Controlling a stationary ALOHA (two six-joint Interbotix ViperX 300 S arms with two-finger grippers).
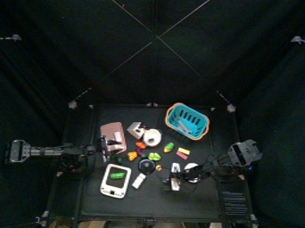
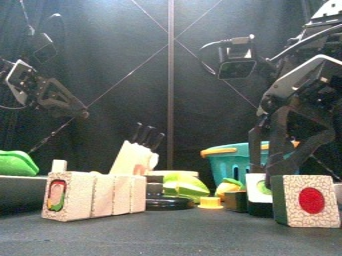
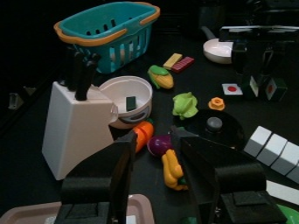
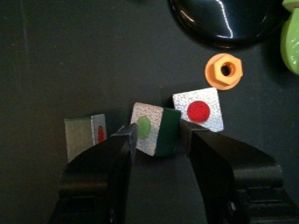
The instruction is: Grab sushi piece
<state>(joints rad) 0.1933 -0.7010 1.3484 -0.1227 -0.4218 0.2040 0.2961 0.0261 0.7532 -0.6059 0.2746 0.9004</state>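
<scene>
Three white sushi pieces lie on the black table in the right wrist view. One has a green centre (image 4: 152,131), one a red centre (image 4: 198,109), and a third (image 4: 86,133) lies beside them. My right gripper (image 4: 163,142) is open, low over the table, with a jaw on each side of the green-centred piece. It does not grip the piece. In the front view the red-centred piece (image 2: 305,199) stands below the right gripper (image 2: 286,165). My left gripper (image 3: 162,153) is open and empty, held above the table's left (image 1: 81,163).
A teal basket (image 1: 187,117), a white knife block (image 3: 73,122), a bowl (image 3: 124,91) and toy vegetables (image 3: 184,105) fill the table's middle. An orange ring (image 4: 223,68) and a black pot lid lie near the sushi. A white toy stove lies front left.
</scene>
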